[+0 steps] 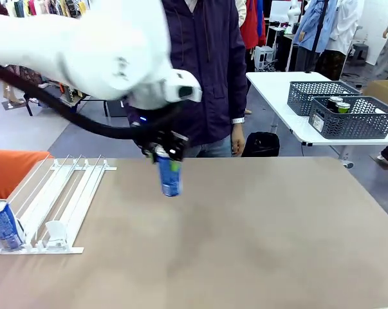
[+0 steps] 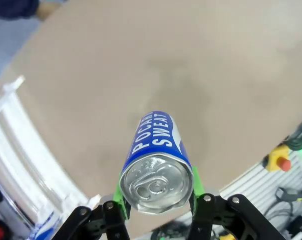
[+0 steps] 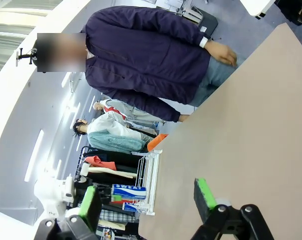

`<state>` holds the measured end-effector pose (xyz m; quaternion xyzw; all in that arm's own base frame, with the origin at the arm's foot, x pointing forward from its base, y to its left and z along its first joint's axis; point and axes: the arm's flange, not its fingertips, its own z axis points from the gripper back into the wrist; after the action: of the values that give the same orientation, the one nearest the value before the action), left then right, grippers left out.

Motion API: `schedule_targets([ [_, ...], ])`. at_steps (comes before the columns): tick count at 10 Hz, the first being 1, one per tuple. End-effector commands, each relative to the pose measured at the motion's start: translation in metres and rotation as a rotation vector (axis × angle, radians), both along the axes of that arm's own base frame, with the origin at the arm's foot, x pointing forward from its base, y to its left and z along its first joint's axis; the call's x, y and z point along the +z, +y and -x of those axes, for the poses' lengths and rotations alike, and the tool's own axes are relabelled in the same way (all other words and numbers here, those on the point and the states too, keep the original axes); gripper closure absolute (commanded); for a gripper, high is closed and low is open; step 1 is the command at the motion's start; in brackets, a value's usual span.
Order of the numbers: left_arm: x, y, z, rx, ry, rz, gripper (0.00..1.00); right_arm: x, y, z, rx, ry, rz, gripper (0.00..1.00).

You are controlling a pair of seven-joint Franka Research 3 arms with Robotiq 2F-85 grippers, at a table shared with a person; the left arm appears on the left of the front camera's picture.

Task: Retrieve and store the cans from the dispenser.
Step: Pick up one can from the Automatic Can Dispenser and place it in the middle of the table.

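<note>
Over the brown table (image 1: pixel 258 244) the left gripper (image 1: pixel 163 152) clamps a blue can (image 1: pixel 170 177) clear of the dispenser (image 1: pixel 65 187): mid-carry, with storing it likely next. The right gripper (image 3: pixel 148 200) gapes empty.

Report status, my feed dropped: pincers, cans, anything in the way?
Left pincer shut on blue can, held over table. Right pincer open, empty. Second blue can sits in dispenser. Person at far edge, hands off table.
</note>
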<state>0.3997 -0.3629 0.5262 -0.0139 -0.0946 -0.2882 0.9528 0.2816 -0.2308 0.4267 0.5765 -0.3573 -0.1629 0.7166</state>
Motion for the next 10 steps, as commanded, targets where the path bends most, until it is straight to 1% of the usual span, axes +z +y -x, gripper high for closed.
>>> schedule_targets([
  [1, -0.019, -0.031, -0.008, -0.042, -0.043, -0.007, 1.0, 0.004, -0.001, -0.001, -0.007, -0.003, -0.019, 0.0],
  [3, -0.062, -0.059, -0.008, -0.063, -0.046, 0.0, 1.0, 0.004, -0.001, -0.001, -0.007, -0.003, -0.019, 0.0],
  [4, -0.076, -0.066, -0.013, -0.079, -0.018, 0.007, 1.0, 0.004, -0.001, -0.001, -0.007, -0.003, -0.019, 0.0],
  [5, -0.087, -0.071, -0.018, -0.093, -0.017, -0.004, 1.0, 0.004, -0.001, -0.001, -0.007, -0.003, -0.019, 0.0],
  [6, -0.094, -0.073, -0.019, -0.104, -0.021, 0.012, 1.0, 0.004, -0.001, -0.001, -0.007, -0.003, -0.019, 0.0],
  [9, -0.105, -0.073, -0.026, -0.113, 0.026, 0.001, 1.0, 0.004, -0.001, -0.001, -0.007, -0.003, -0.019, 0.0],
  [10, -0.106, -0.074, -0.029, -0.116, 0.049, -0.009, 0.92, 0.004, -0.001, -0.001, -0.007, -0.003, -0.019, 0.0],
])
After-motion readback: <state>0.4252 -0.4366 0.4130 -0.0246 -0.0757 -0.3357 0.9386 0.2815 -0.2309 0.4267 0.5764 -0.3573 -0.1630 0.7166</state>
